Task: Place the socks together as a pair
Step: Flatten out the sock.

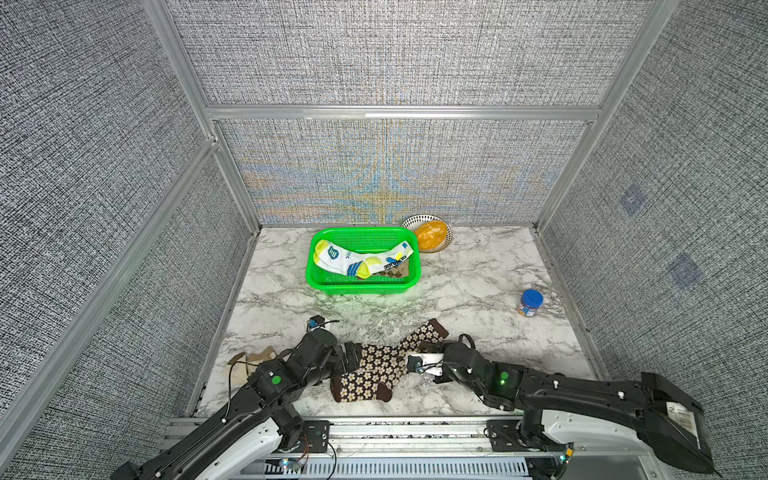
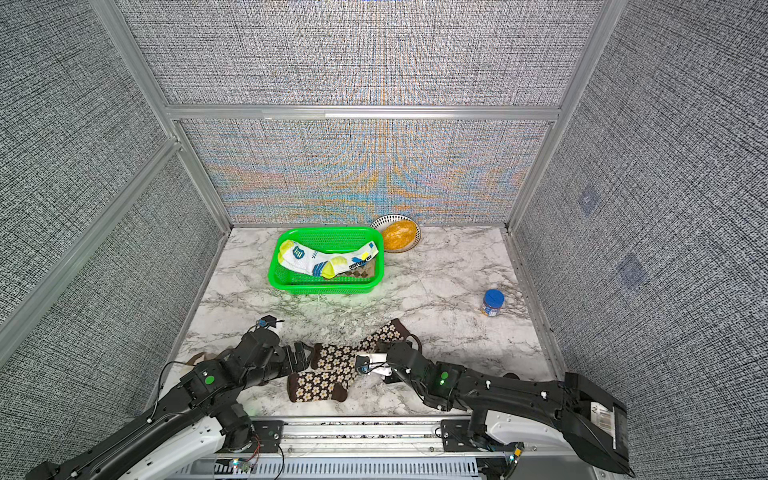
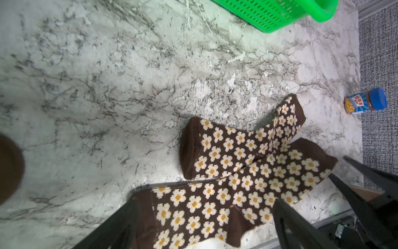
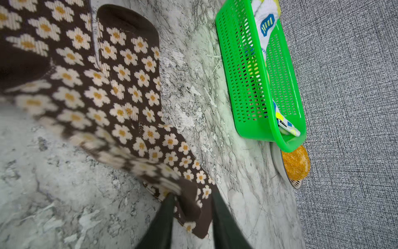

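Two brown cream-flowered socks lie crossed on the marble table near its front edge. One sock (image 1: 415, 338) (image 3: 226, 148) runs back to the right. The other sock (image 1: 365, 384) (image 3: 215, 204) lies nearer the front. My left gripper (image 3: 205, 200) (image 1: 351, 357) is open, its fingers astride the nearer sock's toe end. My right gripper (image 4: 192, 195) has its fingers apart, with a dark sock cuff (image 4: 193, 211) loose and blurred between them. A white sock with yellow and blue patches (image 1: 361, 259) lies in the green basket (image 1: 309, 270) over a tan diamond-check sock (image 1: 397, 272).
A cream brown-banded sock (image 1: 249, 361) lies at the front left, partly behind my left arm. A bowl holding an orange lump (image 1: 430, 235) stands behind the basket against the back wall. A blue-lidded jar (image 1: 530, 303) stands at the right. Grey panels wall in three sides.
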Robot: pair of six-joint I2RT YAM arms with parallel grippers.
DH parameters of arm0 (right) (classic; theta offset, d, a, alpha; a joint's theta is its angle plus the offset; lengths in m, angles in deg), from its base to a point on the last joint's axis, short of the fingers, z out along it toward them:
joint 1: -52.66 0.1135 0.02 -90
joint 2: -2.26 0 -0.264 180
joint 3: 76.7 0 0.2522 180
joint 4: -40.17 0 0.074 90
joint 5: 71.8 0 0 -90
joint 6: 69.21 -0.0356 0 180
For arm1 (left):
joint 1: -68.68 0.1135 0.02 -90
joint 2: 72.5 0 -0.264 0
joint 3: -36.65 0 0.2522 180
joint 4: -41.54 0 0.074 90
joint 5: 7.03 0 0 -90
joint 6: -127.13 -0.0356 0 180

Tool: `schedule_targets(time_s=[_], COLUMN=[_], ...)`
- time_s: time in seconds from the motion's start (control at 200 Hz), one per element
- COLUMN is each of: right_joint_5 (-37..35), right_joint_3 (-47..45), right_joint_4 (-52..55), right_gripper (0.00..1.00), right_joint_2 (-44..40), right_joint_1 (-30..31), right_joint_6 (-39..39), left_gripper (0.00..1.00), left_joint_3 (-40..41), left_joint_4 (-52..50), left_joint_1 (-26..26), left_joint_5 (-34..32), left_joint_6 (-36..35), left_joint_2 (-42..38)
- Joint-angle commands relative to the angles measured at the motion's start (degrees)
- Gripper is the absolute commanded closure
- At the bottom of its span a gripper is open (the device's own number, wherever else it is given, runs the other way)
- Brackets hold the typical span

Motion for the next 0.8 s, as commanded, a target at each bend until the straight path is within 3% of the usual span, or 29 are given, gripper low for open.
schedule_targets(time_s=[0.0,0.135,0.265,0.325,0.405,0.495,0.575,0.665,0.796], right_joint_5=[-4.26,-1.80,0.92,1.85,6.80,20.23,27.22,37.23,43.95], right_joint_3=[-0.31,0.93,0.98,0.75,2.14,6.23,8.82,7.80,8.24], right_joint_4=[0.40,3.24,0.61,-1.51,0.81,8.82,16.50,18.17,19.73], right_gripper=[0.51,0.49,0.39,0.32,0.31,0.32,0.38,0.41,0.42], right_joint_2=[-3.54,-11.80,-18.97,-21.93,-22.85,-17.85,-10.72,-3.35,6.32], right_joint_1=[-0.23,-0.22,-0.67,-2.29,-7.26,-16.70,-22.64,-26.84,-27.52], right_joint_6=[-3.45,-8.04,-15.13,-22.37,-34.95,-49.16,-56.99,-60.18,-58.97], left_gripper=[0.02,0.04,0.06,0.08,0.12,0.17,0.22,0.30,0.38], left_joint_3=[1.47,4.21,5.17,5.19,5.48,6.59,7.78,8.90,9.08], left_joint_4=[-3.29,-2.08,-2.50,-2.42,-2.27,-2.18,-1.87,0.30,2.61], left_joint_1=[0.03,-0.01,-0.01,-0.05,-0.13,-0.24,-0.40,-0.51,-1.02], left_joint_5=[1.10,2.59,2.85,2.59,2.67,3.76,4.02,4.94,5.42], left_joint_6=[2.08,3.49,2.86,2.37,1.82,1.93,1.91,1.91,1.43], left_joint_2=[-0.63,-0.53,1.98,3.43,5.28,6.16,6.25,7.39,10.33])
